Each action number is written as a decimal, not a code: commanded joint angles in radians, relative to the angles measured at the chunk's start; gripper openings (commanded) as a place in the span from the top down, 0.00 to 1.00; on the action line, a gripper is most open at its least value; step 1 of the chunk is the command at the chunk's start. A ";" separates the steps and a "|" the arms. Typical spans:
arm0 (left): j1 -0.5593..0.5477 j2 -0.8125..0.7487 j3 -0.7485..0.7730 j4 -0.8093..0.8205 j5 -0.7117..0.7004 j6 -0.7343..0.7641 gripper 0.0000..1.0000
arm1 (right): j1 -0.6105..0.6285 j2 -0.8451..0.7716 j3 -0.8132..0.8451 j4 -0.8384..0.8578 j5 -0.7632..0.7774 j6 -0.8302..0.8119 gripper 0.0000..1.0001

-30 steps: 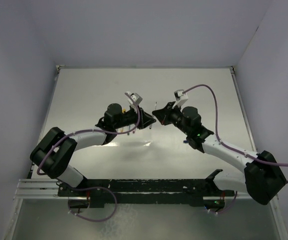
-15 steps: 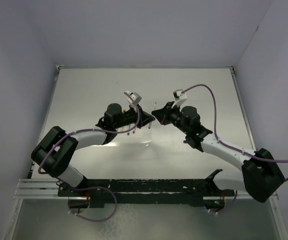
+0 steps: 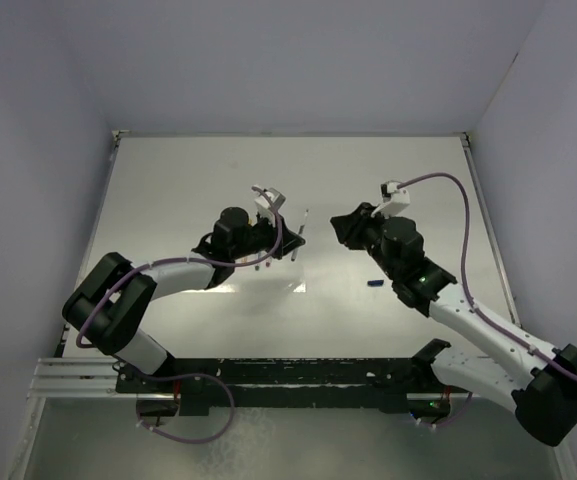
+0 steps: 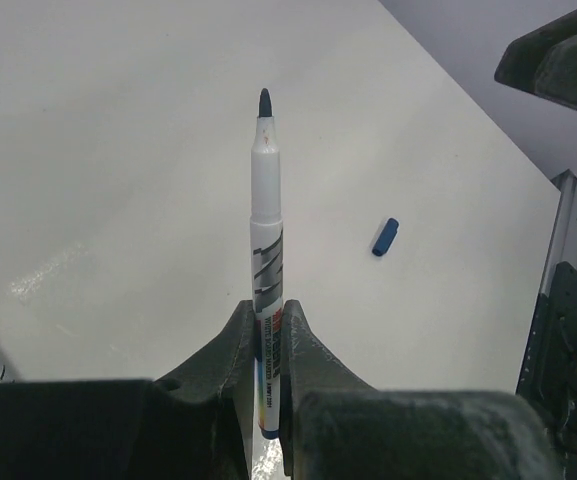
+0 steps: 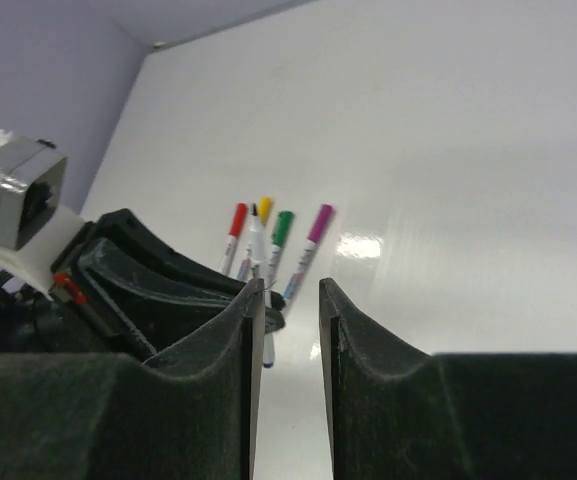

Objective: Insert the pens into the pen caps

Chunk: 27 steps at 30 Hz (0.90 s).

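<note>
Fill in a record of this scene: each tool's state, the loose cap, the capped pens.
left tool: shut on pen, dark tip bare
right tool: open, empty
blue cap: lying on table, apart from both tools
capped: red pen, yellow pen, green pen, purple pen, side by side on table

Pens (image 5: 280,238): five
Bare-tipped pen (image 4: 266,250): one
Capped pens (image 5: 313,232): four (red, yellow, green, purple)
Loose dark blue cap (image 4: 385,237): one
Grippers: two, left gripper (image 4: 268,315) and right gripper (image 5: 288,290)
</note>
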 commanded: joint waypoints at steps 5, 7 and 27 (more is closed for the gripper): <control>0.005 -0.032 0.053 -0.143 -0.028 0.093 1.00 | 0.001 -0.090 0.082 -0.741 0.327 0.300 0.58; 0.005 -0.040 0.053 -0.159 -0.022 0.103 1.00 | 0.001 -0.129 0.042 -0.806 0.333 0.366 0.56; 0.004 -0.030 0.055 -0.159 0.013 0.083 1.00 | 0.001 -0.088 -0.078 -0.822 0.314 0.508 0.56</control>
